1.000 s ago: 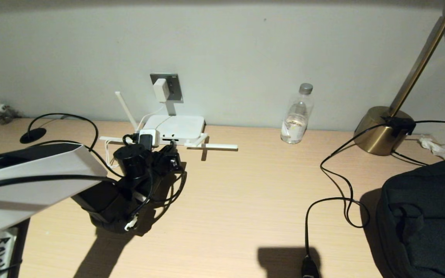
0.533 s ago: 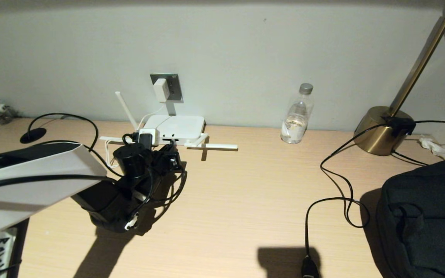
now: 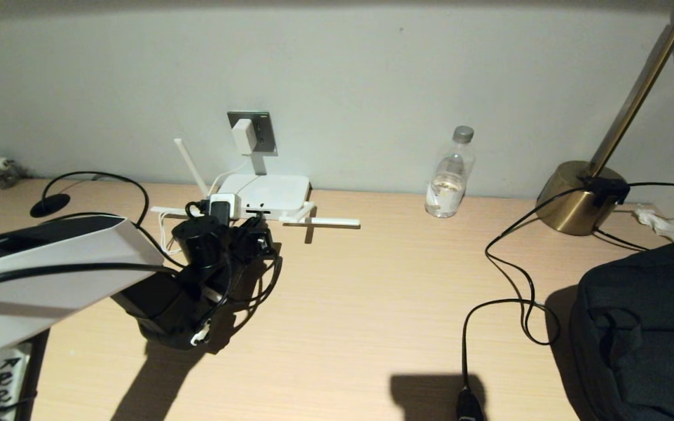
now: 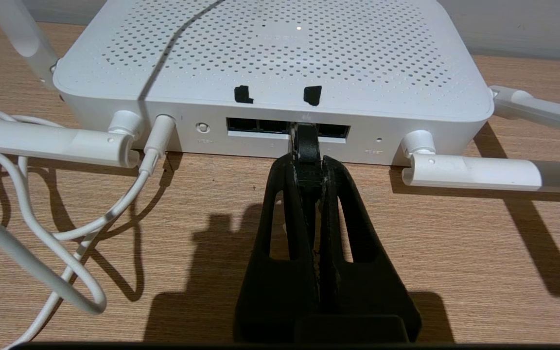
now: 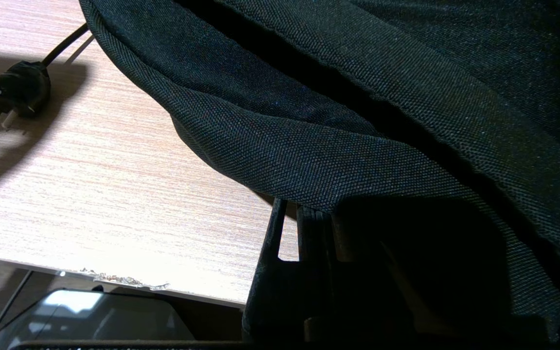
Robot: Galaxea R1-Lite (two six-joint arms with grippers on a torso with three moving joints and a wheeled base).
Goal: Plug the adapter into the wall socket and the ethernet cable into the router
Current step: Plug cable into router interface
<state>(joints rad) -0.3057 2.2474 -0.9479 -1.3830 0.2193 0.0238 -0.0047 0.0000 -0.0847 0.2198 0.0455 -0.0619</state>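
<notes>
Left gripper [image 4: 307,167] pinches the ethernet cable [image 4: 305,146] plug, its tip just ahead of the fingers at the router [image 4: 270,58] ports, lined up to push in; right gripper [image 5: 289,228] parked, fingers pressed together
</notes>
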